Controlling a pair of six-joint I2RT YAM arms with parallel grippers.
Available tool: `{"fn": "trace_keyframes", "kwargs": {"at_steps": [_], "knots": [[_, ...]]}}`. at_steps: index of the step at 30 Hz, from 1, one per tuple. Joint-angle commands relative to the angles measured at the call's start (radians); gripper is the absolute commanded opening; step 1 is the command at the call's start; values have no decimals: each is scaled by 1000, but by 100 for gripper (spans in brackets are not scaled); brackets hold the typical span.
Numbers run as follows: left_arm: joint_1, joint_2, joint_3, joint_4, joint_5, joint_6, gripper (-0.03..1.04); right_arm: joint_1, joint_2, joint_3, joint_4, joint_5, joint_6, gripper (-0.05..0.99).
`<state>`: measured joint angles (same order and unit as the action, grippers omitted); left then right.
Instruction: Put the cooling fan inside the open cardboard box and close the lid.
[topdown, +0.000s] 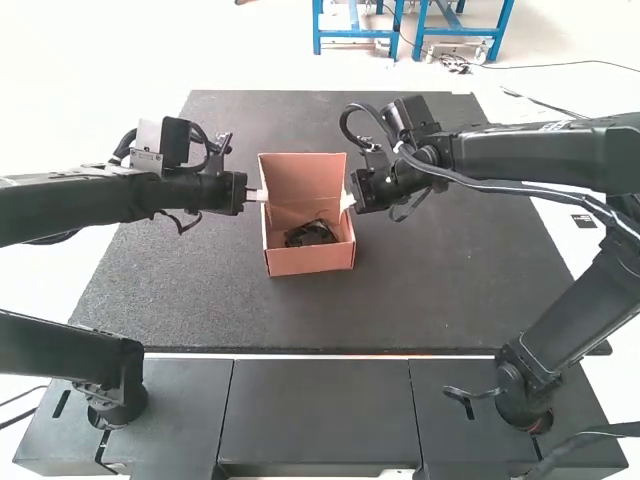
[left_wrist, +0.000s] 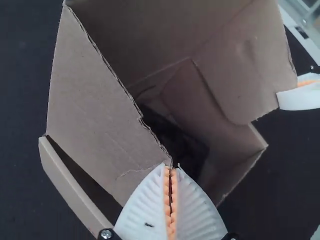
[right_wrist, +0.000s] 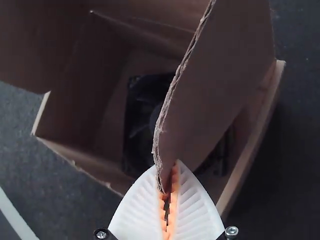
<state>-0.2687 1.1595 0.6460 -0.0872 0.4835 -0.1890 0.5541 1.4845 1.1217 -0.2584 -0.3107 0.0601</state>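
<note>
Fan (topdown: 308, 235) is seen lying inside the box (topdown: 310, 260), at the middle of the surface (topdown: 430, 290), below and between both claws. Left claw (topdown: 254, 195) is pinched tight on the left flap (left_wrist: 95, 115); right claw (topdown: 349, 200) likewise on the right flap (right_wrist: 220, 85). Cardboard is judged light, thin and easily creased, so flaps are best held at their edges. Lid (topdown: 302, 175) stands upright, not yet closed.

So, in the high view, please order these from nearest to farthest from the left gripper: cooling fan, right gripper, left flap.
1. left flap, pinched by the left gripper.
2. cooling fan, down inside the box.
3. right gripper, holding the right flap.
</note>
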Motion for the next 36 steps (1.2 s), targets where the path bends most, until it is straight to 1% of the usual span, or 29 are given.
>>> {"fn": "trace_keyframes", "kwargs": {"at_steps": [1,9,13,19,25,26,29,32,36], "knots": [[-12,-37,-20,6,26,28,3,20,-33,-23,2,-38,15,-1],[-18,-77,-80,6,26,36,3,20,-59,-79,24,-38,23,-1],[-32,-103,-111,6,26,34,3,20,-76,-112,42,-38,29,-1],[-56,-124,-161,20,24,34,3,20,-86,-163,97,-34,37,-1],[-61,-127,-209,52,24,34,3,20,-86,-212,154,-27,43,-1],[-61,-127,-212,56,23,37,3,21,-86,-220,163,-24,41,-1],[-60,-127,-229,72,23,72,3,21,-86,-243,192,-19,43,-1],[-53,-127,-253,101,23,95,3,21,-82,-269,228,-14,43,-1],[-55,-126,-286,141,13,102,3,21,-78,-300,274,-5,46,-1]]}}
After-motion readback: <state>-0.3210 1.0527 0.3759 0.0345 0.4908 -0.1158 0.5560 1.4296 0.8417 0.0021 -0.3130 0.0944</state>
